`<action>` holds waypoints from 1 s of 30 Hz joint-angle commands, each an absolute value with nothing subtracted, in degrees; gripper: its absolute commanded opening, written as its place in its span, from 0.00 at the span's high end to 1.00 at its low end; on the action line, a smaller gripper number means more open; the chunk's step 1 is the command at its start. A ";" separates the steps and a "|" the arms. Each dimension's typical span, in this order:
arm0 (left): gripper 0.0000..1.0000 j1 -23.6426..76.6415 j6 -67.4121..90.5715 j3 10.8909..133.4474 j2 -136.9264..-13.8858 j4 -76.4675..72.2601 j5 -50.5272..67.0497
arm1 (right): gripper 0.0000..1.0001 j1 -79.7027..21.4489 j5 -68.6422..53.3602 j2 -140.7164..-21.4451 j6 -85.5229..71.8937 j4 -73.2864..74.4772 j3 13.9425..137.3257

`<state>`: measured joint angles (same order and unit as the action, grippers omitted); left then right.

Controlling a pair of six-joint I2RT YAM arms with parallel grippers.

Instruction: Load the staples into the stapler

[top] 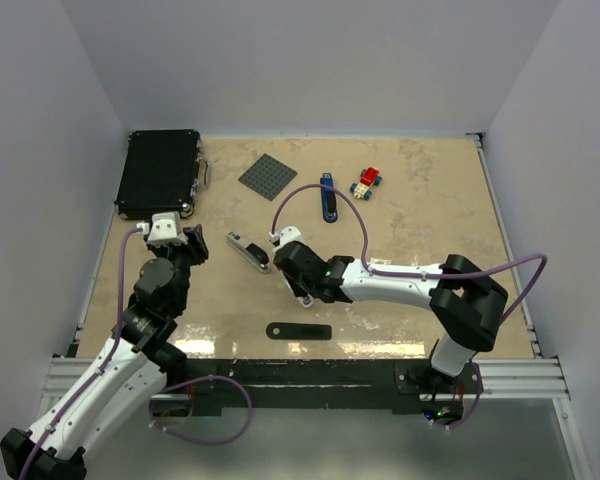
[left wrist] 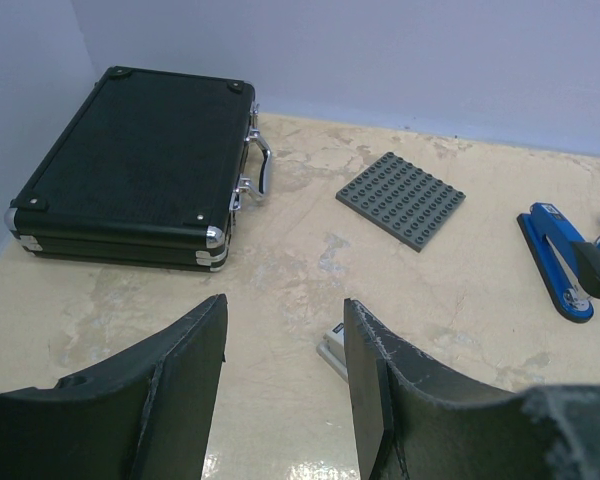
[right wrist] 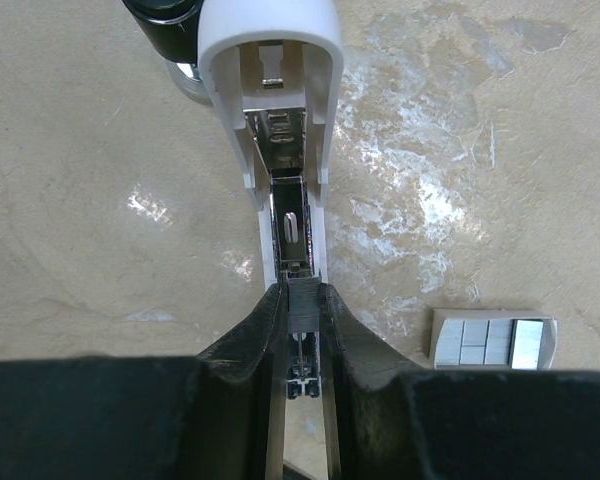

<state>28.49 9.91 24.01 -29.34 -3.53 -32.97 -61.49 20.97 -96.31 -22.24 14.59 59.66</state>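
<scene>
Right tool (right wrist: 302,292) pinches a grey staple strip (right wrist: 302,308) over the open white plastic stapler (right wrist: 270,40).
Loading step: the strip likely needs lowering squarely into the channel; left tool (left wrist: 285,305) hangs released.

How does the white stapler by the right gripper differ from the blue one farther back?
The white stapler lies opened, its metal channel exposed; the blue stapler is shut. The white one sits right at the right gripper, which pinches a strip of staples over its channel; the blue one lies farther back beside the toy car, with no gripper near. Both lie on the table.
</scene>
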 commanded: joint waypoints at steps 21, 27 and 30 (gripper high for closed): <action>0.45 28.04 10.64 26.46 -28.83 -4.57 -32.52 | 0.93 -61.70 19.78 -97.29 -22.32 14.24 60.03; 0.45 27.95 10.63 26.37 -28.83 -4.57 -32.52 | 0.93 -61.70 19.77 -97.21 -22.50 14.15 59.59; 0.45 27.95 10.64 26.37 -28.74 -4.48 -32.52 | 0.93 -61.70 19.95 -97.12 -22.50 14.24 59.50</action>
<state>28.49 9.91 24.01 -29.23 -3.51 -32.97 -61.49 19.81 -97.34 -22.28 14.63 59.53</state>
